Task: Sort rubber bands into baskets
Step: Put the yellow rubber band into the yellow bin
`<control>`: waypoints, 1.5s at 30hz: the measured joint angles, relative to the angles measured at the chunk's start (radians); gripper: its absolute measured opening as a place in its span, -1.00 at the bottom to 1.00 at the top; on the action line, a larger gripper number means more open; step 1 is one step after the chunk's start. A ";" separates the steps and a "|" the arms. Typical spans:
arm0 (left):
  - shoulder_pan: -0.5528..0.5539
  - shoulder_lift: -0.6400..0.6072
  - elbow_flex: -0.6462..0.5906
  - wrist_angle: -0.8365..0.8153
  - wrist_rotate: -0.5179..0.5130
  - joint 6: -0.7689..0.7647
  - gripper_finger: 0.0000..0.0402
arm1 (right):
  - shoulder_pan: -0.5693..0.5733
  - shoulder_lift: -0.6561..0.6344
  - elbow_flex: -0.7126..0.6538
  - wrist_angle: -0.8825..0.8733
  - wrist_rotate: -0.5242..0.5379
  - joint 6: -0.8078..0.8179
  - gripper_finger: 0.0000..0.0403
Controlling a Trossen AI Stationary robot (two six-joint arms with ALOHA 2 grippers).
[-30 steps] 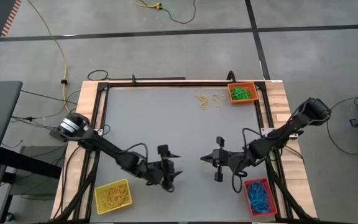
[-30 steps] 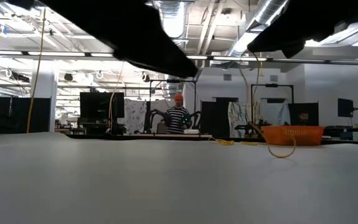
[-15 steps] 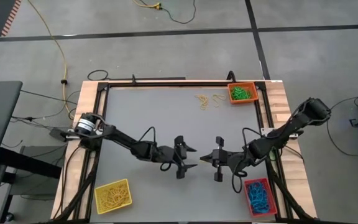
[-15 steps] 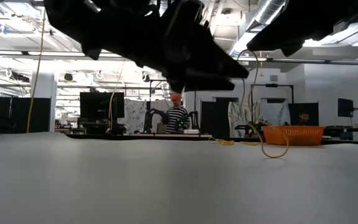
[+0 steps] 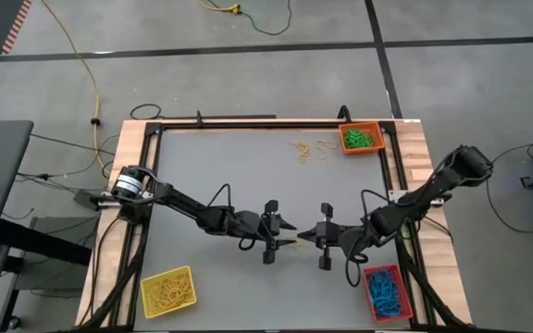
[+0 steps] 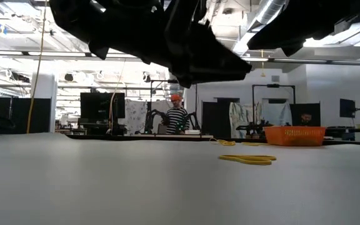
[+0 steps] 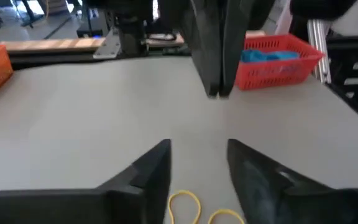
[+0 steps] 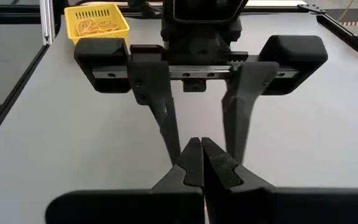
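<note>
My left gripper (image 5: 291, 237) and my right gripper (image 5: 304, 238) face each other tip to tip above the table's middle. The left gripper (image 7: 197, 149) is open and has nothing between its fingers. The right gripper (image 8: 201, 149) is shut and nothing shows in it; its tips stand just in front of the left fingers. Under them a yellow rubber band (image 6: 247, 159) lies flat on the table, also seen below the left fingers (image 7: 185, 205). The yellow basket (image 5: 167, 289), the orange basket (image 5: 360, 139) and the red basket (image 5: 385, 289) stand at the table's edges.
Several loose yellow rubber bands (image 5: 310, 150) lie beside the orange basket at the far right. The orange basket holds green bands, the red one blue bands, the yellow one yellow bands. Black frame rails (image 5: 248, 123) run along the table's edges. A person stands far behind the table (image 6: 177, 119).
My left gripper has swung from near the yellow basket toward the table's middle and right, up to the right gripper's tips, and its fingers have come closer together. The yellow band, which stood upright as a hanging loop, has fallen and lies flat on the table.
</note>
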 joint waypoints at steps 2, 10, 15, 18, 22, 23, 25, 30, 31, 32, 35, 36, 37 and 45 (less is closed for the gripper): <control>0.000 0.000 0.000 -0.027 0.000 0.003 -0.41 | 0.000 0.000 0.000 0.000 0.000 0.000 -0.92; -0.002 0.000 0.000 -0.161 0.063 0.045 -0.85 | 0.000 0.000 0.000 -0.009 -0.001 0.002 -0.89; -0.002 0.000 -0.001 -0.253 0.037 0.060 -0.52 | 0.000 0.000 0.000 -0.012 -0.001 0.004 -0.88; 0.005 0.000 -0.001 -0.280 0.037 0.055 -0.19 | 0.000 0.000 0.000 -0.012 -0.001 0.011 -0.88; 0.024 0.008 -0.001 -0.304 0.079 0.049 0.19 | 0.000 0.000 0.000 -0.012 -0.002 0.012 -0.87; 0.029 0.019 0.000 -0.297 0.107 0.038 0.26 | 0.000 0.000 0.000 -0.012 -0.002 0.011 -0.87; 0.039 0.054 0.000 -0.295 0.165 0.024 0.35 | 0.000 0.000 0.000 -0.013 -0.002 0.012 -0.87; 0.048 0.162 0.056 -0.260 0.161 0.013 0.40 | 0.001 0.000 0.000 -0.023 -0.003 0.021 -0.87; 0.048 0.178 0.075 -0.259 0.149 0.013 0.40 | 0.001 0.000 0.000 -0.025 -0.002 0.025 -0.87; 0.048 0.188 0.088 -0.259 0.138 0.008 0.40 | 0.001 0.000 0.000 -0.027 -0.003 0.026 -0.87; 0.053 0.206 0.124 -0.288 0.119 0.004 0.33 | 0.001 0.000 0.000 -0.032 -0.003 0.027 -0.87; 0.055 0.206 0.135 -0.308 0.123 0.007 0.26 | 0.001 0.000 0.000 -0.035 -0.003 0.027 -0.87; 0.057 0.206 0.145 -0.330 0.125 0.009 0.17 | 0.001 0.000 0.000 -0.038 -0.003 0.027 -0.87; 0.063 0.206 0.176 -0.433 0.128 0.049 -0.92 | 0.002 0.000 0.000 -0.039 -0.002 0.030 -0.87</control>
